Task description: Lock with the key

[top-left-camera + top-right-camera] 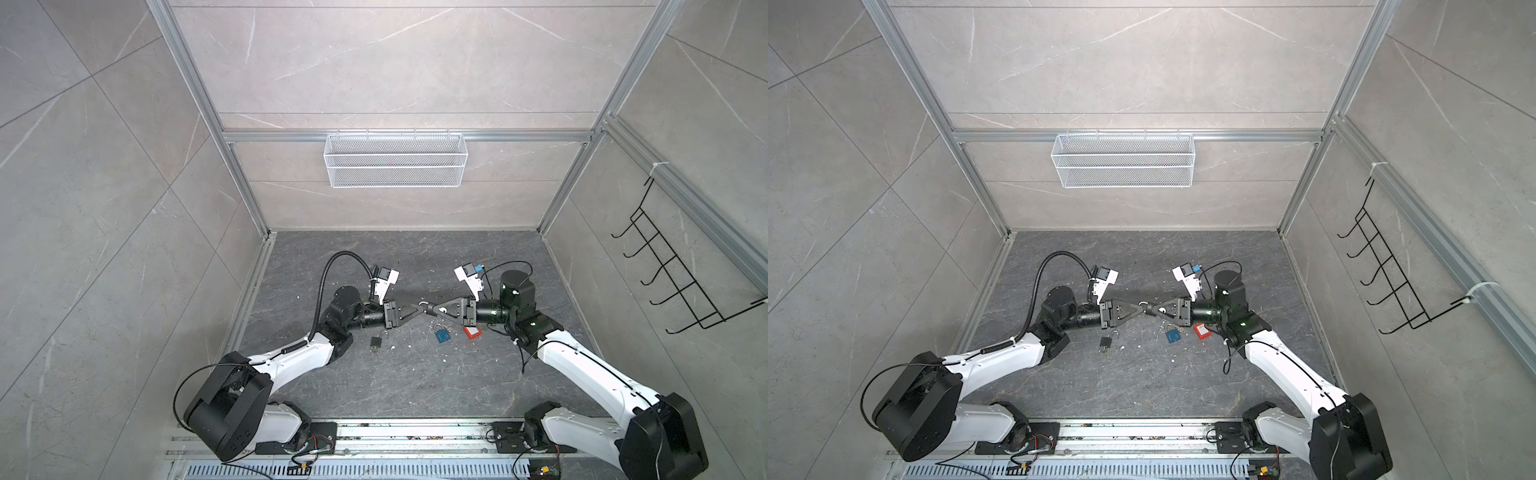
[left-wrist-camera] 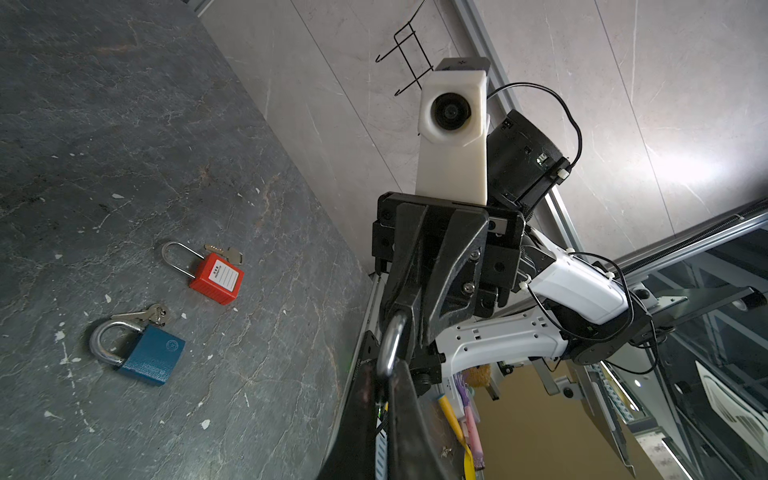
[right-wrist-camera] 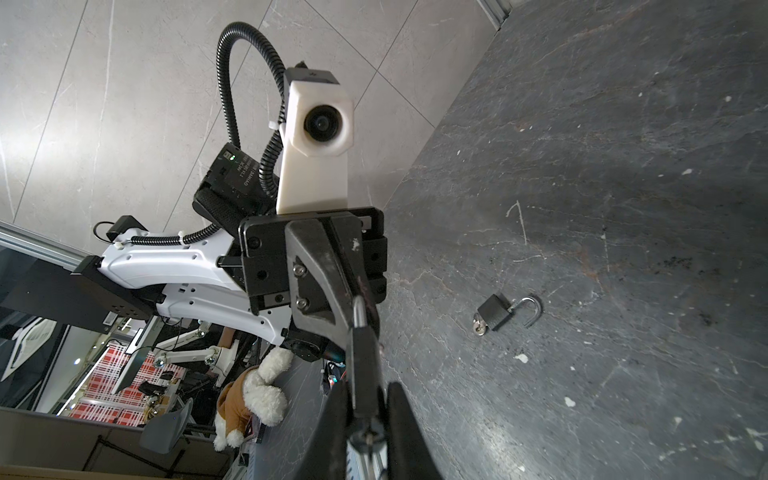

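Above the middle of the floor my two grippers meet tip to tip on one black padlock [image 3: 365,374]. My right gripper [image 3: 366,409] is shut on its body. My left gripper [image 2: 384,376] is shut on the silver shackle [image 2: 392,345], which sticks out toward it. In both top views the left gripper [image 1: 420,306] [image 1: 1140,307] and right gripper [image 1: 432,310] [image 1: 1151,310] touch noses. A blurred metal bit [image 3: 368,436] shows at the body's keyhole end; I cannot tell whether it is the key.
A small black padlock [image 1: 376,343] [image 3: 494,311] lies open on the dark floor with a key [image 3: 478,326] in it. A blue padlock [image 1: 442,334] [image 2: 149,353] and a red one [image 1: 471,332] [image 2: 216,278] lie nearby with keys [image 2: 224,252] beside them. A wire basket [image 1: 395,160] hangs on the back wall.
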Controlling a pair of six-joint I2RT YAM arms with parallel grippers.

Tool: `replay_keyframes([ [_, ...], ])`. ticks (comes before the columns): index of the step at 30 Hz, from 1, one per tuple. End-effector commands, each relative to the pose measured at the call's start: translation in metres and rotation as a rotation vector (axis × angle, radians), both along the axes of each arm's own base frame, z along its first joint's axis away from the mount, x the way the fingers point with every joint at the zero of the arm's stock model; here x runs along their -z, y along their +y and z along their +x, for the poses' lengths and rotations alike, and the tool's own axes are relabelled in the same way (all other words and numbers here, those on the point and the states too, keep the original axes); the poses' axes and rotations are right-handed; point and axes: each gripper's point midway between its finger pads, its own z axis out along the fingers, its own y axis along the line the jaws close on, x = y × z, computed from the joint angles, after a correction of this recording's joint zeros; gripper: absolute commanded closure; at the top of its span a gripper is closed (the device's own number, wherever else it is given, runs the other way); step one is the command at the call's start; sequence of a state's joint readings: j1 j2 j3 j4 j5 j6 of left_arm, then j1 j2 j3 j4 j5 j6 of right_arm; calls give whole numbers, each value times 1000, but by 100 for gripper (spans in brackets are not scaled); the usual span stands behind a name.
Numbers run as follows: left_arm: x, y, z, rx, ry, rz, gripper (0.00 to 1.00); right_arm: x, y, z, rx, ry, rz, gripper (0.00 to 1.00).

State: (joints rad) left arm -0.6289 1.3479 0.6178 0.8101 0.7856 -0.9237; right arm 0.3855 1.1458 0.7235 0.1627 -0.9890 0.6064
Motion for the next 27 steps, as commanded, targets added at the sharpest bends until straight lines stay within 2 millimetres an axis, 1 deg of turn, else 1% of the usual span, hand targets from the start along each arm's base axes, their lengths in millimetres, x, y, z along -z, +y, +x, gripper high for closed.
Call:
replay_keyframes([
  [1, -1, 8, 21, -107, -22, -18, 100, -7, 0, -6, -16, -14, 19, 81],
  [11, -5, 9, 23, -119, -16, -35, 100, -3, 0, -4, -10, -3, 15, 81],
  [17, -4, 10, 25, -130, -10, -36, 100, -4, 0, -5, -11, -2, 17, 77],
  [20, -4, 11, 26, -133, -9, -37, 100, -4, -1, -5, -10, -3, 18, 78],
  [22, -4, 11, 26, -136, -10, -37, 100, -5, -1, -6, -8, -4, 19, 82],
  [24, -4, 12, 26, -137, -11, -37, 100, -3, -1, -5, -9, 2, 18, 96],
  [25, -4, 12, 26, -136, -11, -36, 100, -3, -1, -5, -9, 2, 19, 100],
  [27, -5, 11, 25, -121, -16, -34, 100, -2, -1, -6, -12, 9, 21, 100],
])
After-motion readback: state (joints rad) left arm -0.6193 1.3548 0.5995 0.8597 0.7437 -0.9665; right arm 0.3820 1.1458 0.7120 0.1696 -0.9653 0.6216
